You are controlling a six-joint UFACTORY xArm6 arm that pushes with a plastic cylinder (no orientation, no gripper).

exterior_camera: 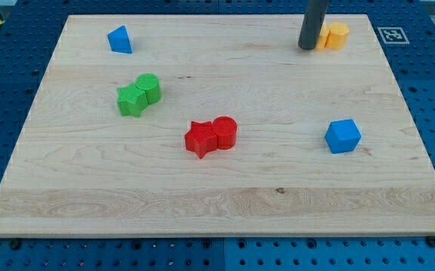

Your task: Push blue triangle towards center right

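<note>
Pale wooden board [225, 199] lies on blue pegboard [7, 75]. At ten o'clock I see the blue triangle [120, 39]; at nine, two touching green blocks [139, 94]; centrally, a red star [200, 138] against a red cylinder [224, 132]; at three, a blue cube [343, 135]. My tip [306, 47], a bare rod holding nothing, sits at one o'clock, beside orange blocks [335, 35].

The wooden board [225, 203] carries blue [119, 40], green [138, 94], red [211, 136] and orange blocks [336, 35].

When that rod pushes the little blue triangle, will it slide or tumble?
Probably slide: the blue triangle sits flat on the smooth wooden board. It looks stiff and light. An off-centre push may turn it. My tip is far away, beside the orange blocks.
</note>
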